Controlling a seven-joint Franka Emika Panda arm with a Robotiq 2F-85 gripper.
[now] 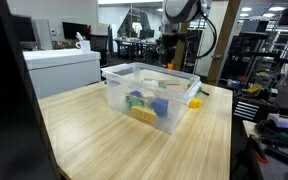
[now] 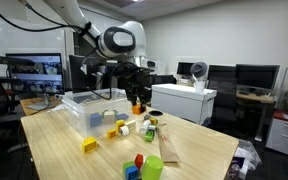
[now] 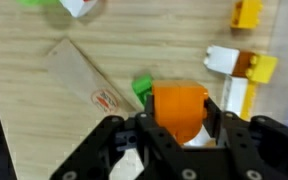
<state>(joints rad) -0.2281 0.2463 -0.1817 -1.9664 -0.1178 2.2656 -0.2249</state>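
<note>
Near corner of worktop (image 2: 54, 150) bare, easy pass. Clear bin (image 2: 84, 108) blocks far edge; loose blocks (image 2: 124, 128) & paper bag (image 2: 170, 146) crowd spot under hand (image 2: 137, 103) w/ orange block (image 3: 178, 106).

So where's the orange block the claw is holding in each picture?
Exterior view: orange block at centre, in the claw, right of the clear bin.
Exterior view: too small to tell; claw beyond the bin.
Wrist view: lower centre, between the claw's fingers.
Shared landmark: the wooden table.
</note>
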